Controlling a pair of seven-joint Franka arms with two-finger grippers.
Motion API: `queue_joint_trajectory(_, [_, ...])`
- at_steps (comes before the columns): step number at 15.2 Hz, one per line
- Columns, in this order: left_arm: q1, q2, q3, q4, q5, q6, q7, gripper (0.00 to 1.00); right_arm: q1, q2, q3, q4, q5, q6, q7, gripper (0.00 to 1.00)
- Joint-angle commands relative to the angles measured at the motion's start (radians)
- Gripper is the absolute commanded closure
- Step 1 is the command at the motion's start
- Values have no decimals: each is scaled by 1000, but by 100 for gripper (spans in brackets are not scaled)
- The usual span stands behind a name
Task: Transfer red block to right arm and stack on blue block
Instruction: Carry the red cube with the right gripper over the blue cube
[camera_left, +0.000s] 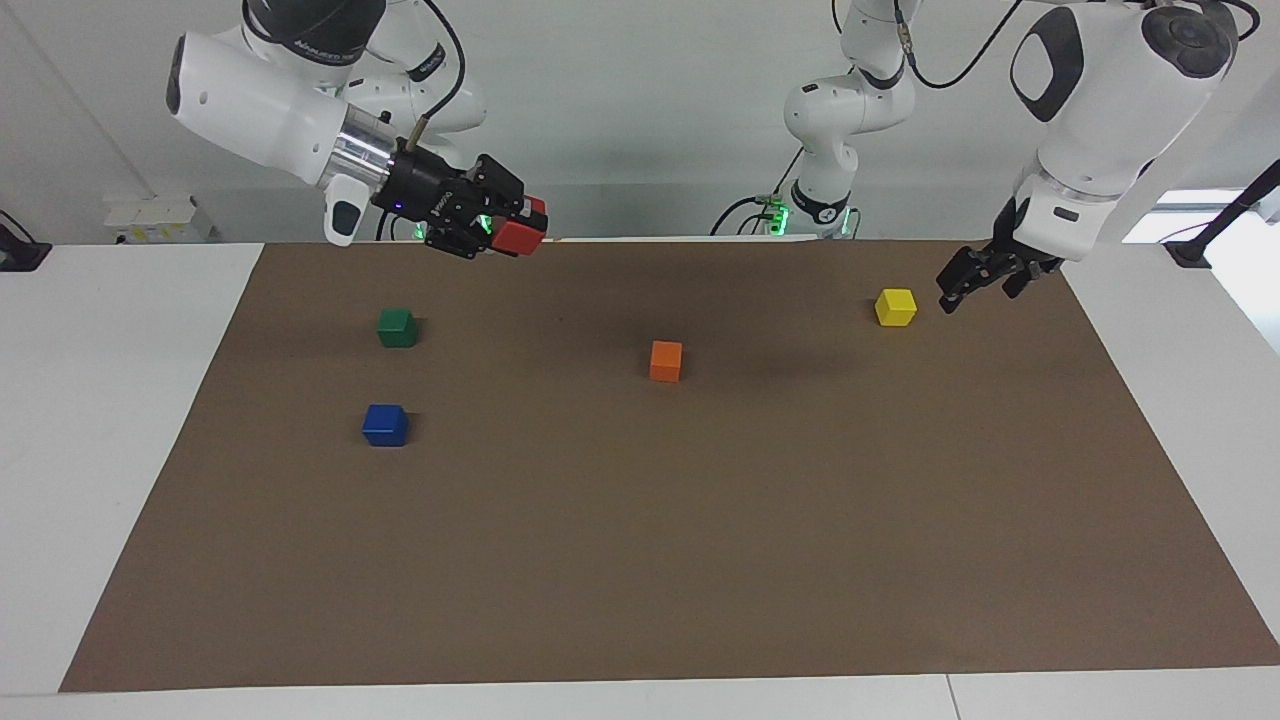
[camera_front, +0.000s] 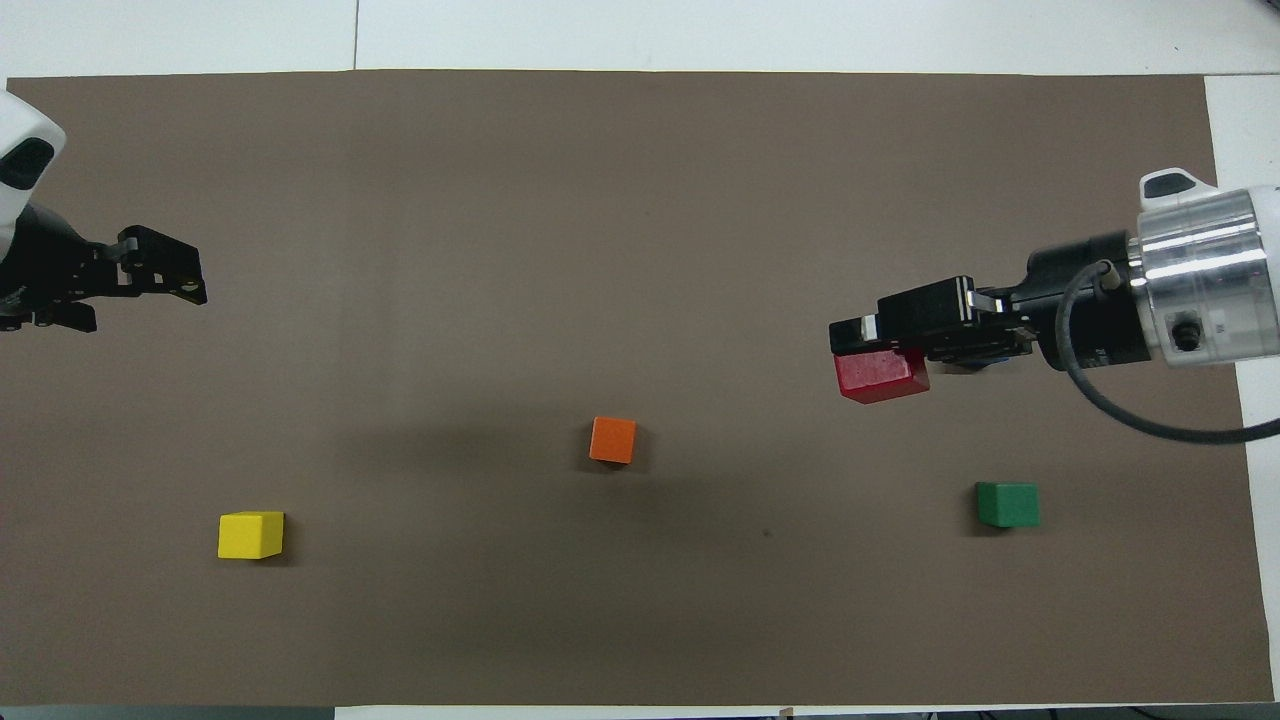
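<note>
My right gripper (camera_left: 516, 226) is shut on the red block (camera_left: 520, 238) and holds it high in the air over the right arm's end of the mat. In the overhead view the right gripper (camera_front: 882, 352) and the red block (camera_front: 880, 376) show clearly. The blue block (camera_left: 385, 425) sits on the mat, farther from the robots than the green block. It is hidden in the overhead view. My left gripper (camera_left: 980, 288) is open and empty, raised beside the yellow block at the left arm's end, and also shows in the overhead view (camera_front: 130, 295).
A green block (camera_left: 397, 327) (camera_front: 1007, 504) sits near the blue block. An orange block (camera_left: 666, 360) (camera_front: 612, 440) lies mid-mat. A yellow block (camera_left: 895, 307) (camera_front: 250, 534) sits near the left gripper. The brown mat (camera_left: 640, 560) covers the white table.
</note>
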Motion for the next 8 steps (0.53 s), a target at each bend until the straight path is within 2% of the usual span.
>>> queue_joint_trajectory(1, [-77,-27,94,-13,17,-63,12,0,-2,5,7,96,-205,-66,75,100])
queue_joint_trajectory(3, [-122,-53,137,-50,12,-71,12,0,0,7,11,120,-375,-92,92,100])
queue_joint_trajectory(5, [-123,-76,135,-94,12,-45,20,0,1,5,10,116,-480,-109,87,100])
queue_joint_trajectory(8, [-117,-119,139,-152,12,-22,127,0,12,-18,16,47,-699,-109,77,100])
